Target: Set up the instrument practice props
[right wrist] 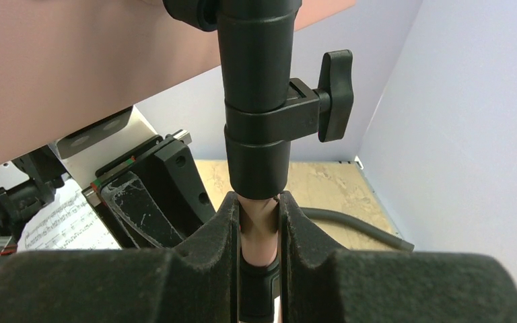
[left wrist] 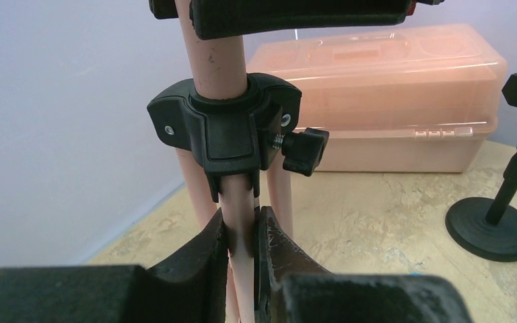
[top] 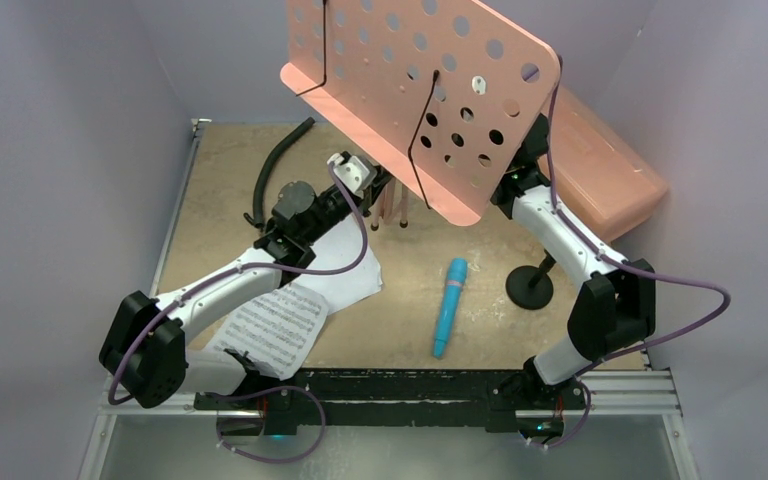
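There is one pink perforated music stand (top: 430,90). There are two white sheet-music pages (top: 278,325), one showing printed notes, the other a blank face. There is one blue toy microphone (top: 449,306), one black round-base mic stand (top: 531,286), one curved black hose (top: 272,170), one translucent pink box (top: 600,165) and two robot arms (top: 220,285).

No legible words, numbers, brand names or labels appear. The only print is staff notation on the white sheet-music page (top: 272,325) at the near-left corner of the table (top: 480,255). Its notes are too small to read.
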Robot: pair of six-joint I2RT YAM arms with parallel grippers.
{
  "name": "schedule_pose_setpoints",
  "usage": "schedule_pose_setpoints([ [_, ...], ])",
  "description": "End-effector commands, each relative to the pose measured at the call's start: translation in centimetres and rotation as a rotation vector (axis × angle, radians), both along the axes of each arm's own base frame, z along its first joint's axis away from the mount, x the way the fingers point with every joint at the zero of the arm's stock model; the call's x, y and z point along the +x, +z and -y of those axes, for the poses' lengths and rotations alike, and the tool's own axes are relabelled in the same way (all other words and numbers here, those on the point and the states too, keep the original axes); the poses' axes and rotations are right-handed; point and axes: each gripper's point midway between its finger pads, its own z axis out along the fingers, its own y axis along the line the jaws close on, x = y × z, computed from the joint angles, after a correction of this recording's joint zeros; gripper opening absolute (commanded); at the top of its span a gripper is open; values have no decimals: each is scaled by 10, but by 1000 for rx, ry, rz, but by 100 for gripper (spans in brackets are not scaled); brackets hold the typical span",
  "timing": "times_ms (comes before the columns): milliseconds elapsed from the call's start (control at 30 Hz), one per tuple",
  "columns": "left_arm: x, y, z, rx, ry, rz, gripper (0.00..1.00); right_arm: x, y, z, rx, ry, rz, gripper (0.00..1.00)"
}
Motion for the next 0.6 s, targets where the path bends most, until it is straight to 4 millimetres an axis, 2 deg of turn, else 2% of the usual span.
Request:
schedule_pose_setpoints([
  [0,-4,2,5,45,-29,18,0,-49,135,30,246,-97,359,0],
  [233,-4,-2,-2,41,4,-31,0,-52,146,32,267,-96,384,0],
  [567,5,-10,-5,25,61,-124,0,-60,160,36,307,-87,416,0],
])
